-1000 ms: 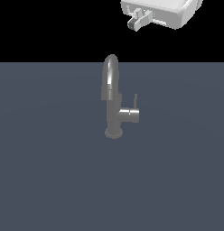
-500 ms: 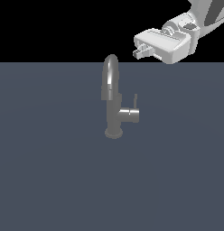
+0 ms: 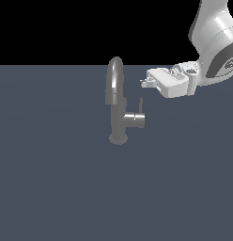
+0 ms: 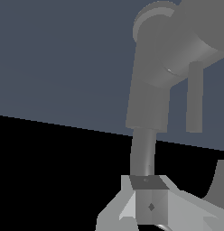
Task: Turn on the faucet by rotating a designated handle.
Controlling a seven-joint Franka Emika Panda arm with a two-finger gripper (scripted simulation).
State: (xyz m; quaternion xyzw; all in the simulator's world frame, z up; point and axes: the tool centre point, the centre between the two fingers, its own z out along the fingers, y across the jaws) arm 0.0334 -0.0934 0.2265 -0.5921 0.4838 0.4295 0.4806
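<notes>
Faucet [image 3: 117,106] stands upright near the middle of the flat grey surface [image 3: 52,188], its handle [image 3: 136,119] jutting toward the exterior view's right with the thin lever pointing up. White gripper [image 3: 146,84] hangs above and right of the handle, touching nothing; whether its jaws are parted I cannot tell.

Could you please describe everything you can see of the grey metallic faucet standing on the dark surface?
The grey metallic faucet stands upright on the flat slate-blue surface, on a round flared base. A cylindrical body rises into a tall arched gooseneck spout. A short horizontal cylinder handle projects toward the exterior view's right, with a thin rod rising at its end. Nothing touches it; the white gripper hovers apart, above the handle on the exterior view's right.
</notes>
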